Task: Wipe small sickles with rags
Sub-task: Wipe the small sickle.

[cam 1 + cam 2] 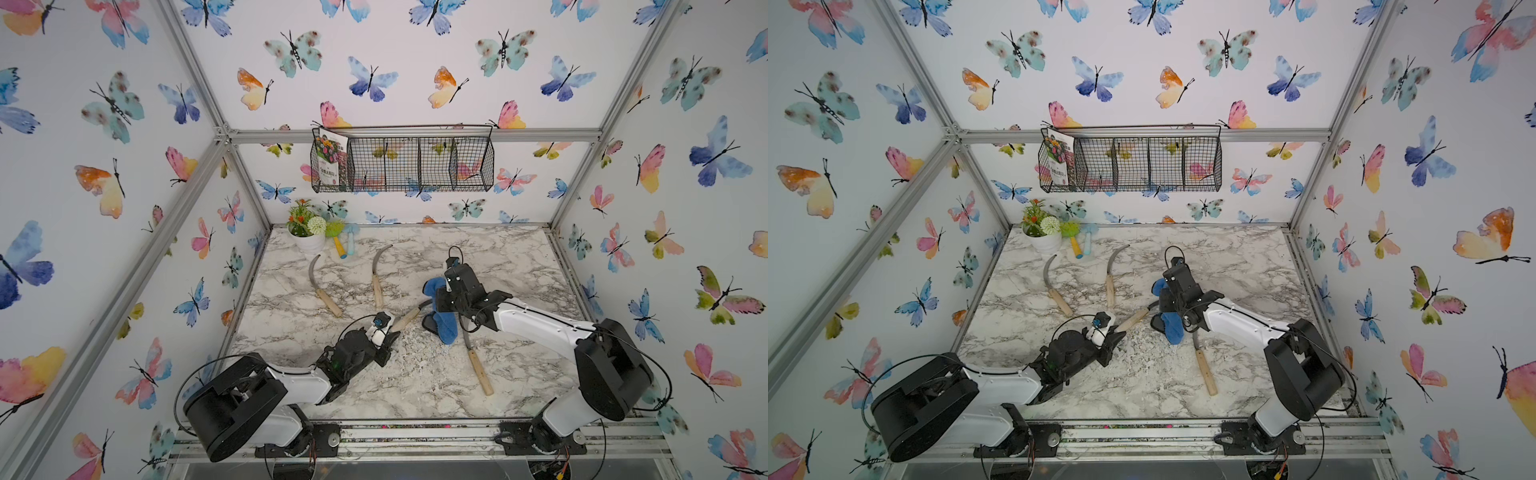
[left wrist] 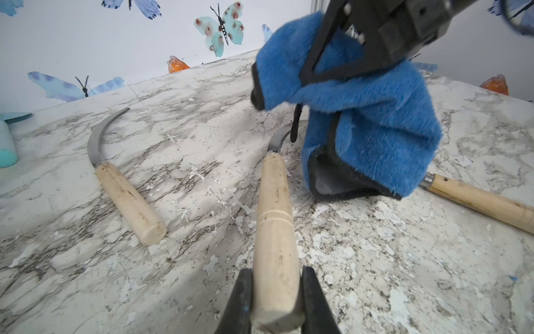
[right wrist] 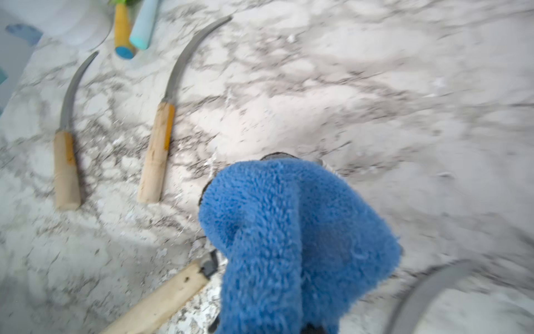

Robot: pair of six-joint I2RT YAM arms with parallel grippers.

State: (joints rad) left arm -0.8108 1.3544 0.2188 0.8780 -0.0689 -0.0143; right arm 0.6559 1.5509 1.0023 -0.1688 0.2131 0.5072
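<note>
My left gripper [image 2: 277, 277] is shut on the butt of one small sickle's pale wooden handle [image 2: 274, 219], seen in a top view too [image 1: 405, 319]. Its grey blade runs under the blue rag [image 1: 444, 328], which hangs bunched from my right gripper [image 2: 309, 74], shut on it. The rag's lower end rests on the marble table [image 1: 415, 374]. In the right wrist view the rag [image 3: 289, 231] hides the fingers. Two sickles [image 1: 320, 286] [image 1: 376, 274] lie further back and left. Another sickle [image 1: 478, 368] lies front right, its blade passing under my right arm.
A white pot of flowers [image 1: 309, 241] and yellow and light-blue handled toy tools [image 1: 345, 247] stand at the back left corner. A black wire basket [image 1: 403, 166] hangs on the back wall. Aluminium frame posts and butterfly walls enclose the table.
</note>
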